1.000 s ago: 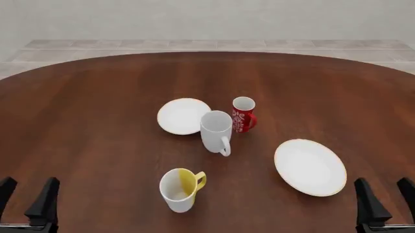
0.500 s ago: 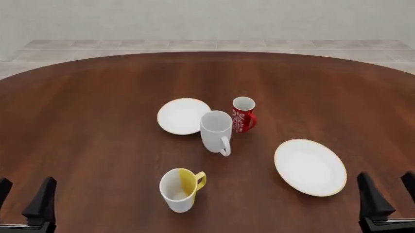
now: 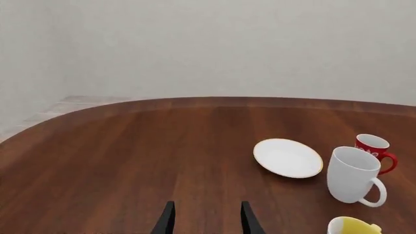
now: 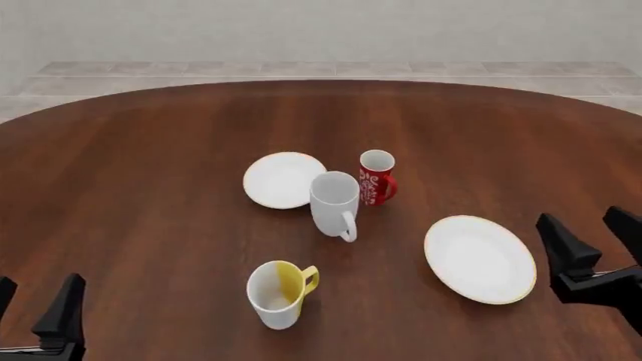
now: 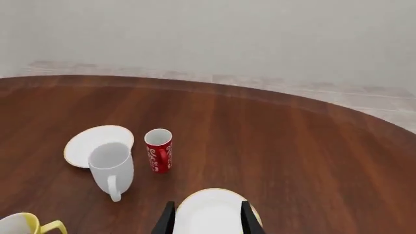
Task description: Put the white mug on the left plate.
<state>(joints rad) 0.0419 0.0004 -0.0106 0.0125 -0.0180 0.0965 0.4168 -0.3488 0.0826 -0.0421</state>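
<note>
The white mug [image 4: 334, 201] stands upright in the middle of the table, its handle toward me. It touches or just overlaps the near right edge of the left plate [image 4: 282, 179], a small white plate with a pale-yellow rim. Both also show in the left wrist view, mug [image 3: 351, 174] and plate [image 3: 287, 157], and in the right wrist view, mug [image 5: 112, 165] and plate [image 5: 92, 142]. My left gripper [image 4: 35, 310] is open and empty at the near left corner. My right gripper [image 4: 592, 241] is open and empty, raised just right of the large plate.
A red patterned mug [image 4: 377, 177] stands right behind the white mug. A white-and-yellow mug [image 4: 278, 293] stands nearer to me. A larger white plate [image 4: 479, 258] lies at the right, close to my right gripper. The table is round and dark brown [image 4: 150, 150].
My right gripper has risen and moved forward, now beside the large plate. My left gripper has barely moved. The mugs and plates have not moved.
</note>
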